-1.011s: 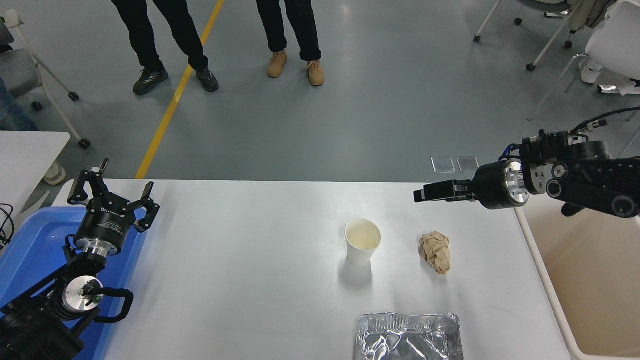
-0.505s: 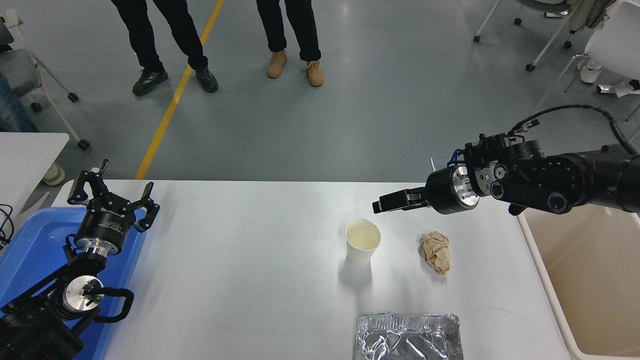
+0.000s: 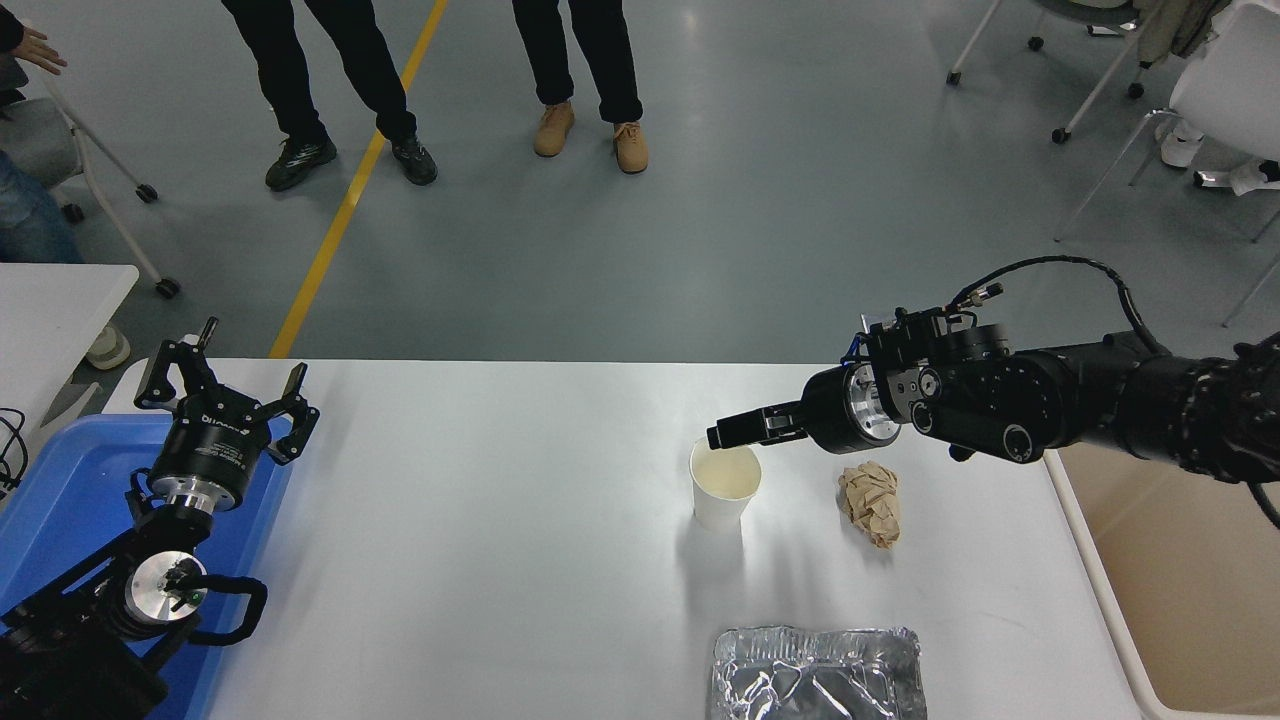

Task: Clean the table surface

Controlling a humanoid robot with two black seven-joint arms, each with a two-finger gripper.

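The white table surface (image 3: pixel 480 520) carries a white paper cup (image 3: pixel 724 484) standing upright, a crumpled brown paper ball (image 3: pixel 870 502) to its right, and a crinkled foil tray (image 3: pixel 818 672) at the front edge. My right gripper (image 3: pixel 722 434) reaches in from the right and hovers just above the cup's far rim; seen side-on, its jaws look pressed together with nothing between them. My left gripper (image 3: pixel 222 390) stays parked at the lower left, open, over the blue bin.
A blue bin (image 3: pixel 60 500) sits at the table's left end and a beige bin (image 3: pixel 1190 570) stands off its right end. Two people's legs (image 3: pixel 330 80) stand on the floor beyond. A smaller white table (image 3: pixel 50 300) is at the left edge.
My right arm has swept leftward and slightly down, from above the table's right part to just above the cup. The left arm has not moved.
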